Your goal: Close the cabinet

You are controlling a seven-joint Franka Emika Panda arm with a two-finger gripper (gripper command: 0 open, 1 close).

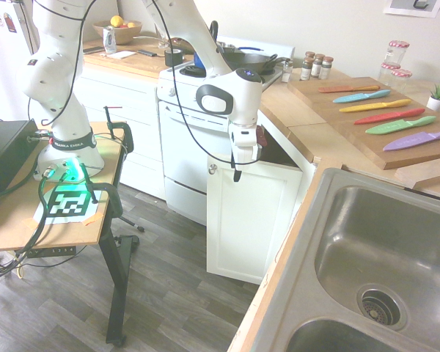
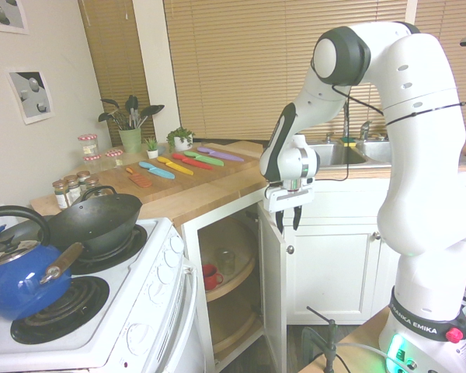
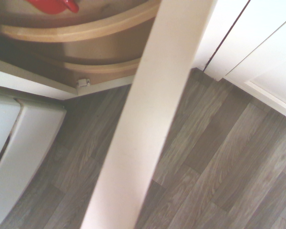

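Second exterior view: hand [image 2: 288,220], fingers parted, straddles the open cabinet door's [image 2: 272,287] top edge, placed to swing it shut.

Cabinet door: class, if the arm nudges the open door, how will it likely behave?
The cabinet door looks like a rigid panel, so it should not flex. Standing ajar on side hinges, it would probably swing, not slide. Its small knob may slip.

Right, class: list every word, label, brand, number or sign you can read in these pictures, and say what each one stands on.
"FRANKA EMIKA" on the dark band around the arm's base; also on that band in the first exterior view, too small to read fully.
Square black-and-white marker on the arm's table: a pattern, no words.
Spice jar labels: too small to read.
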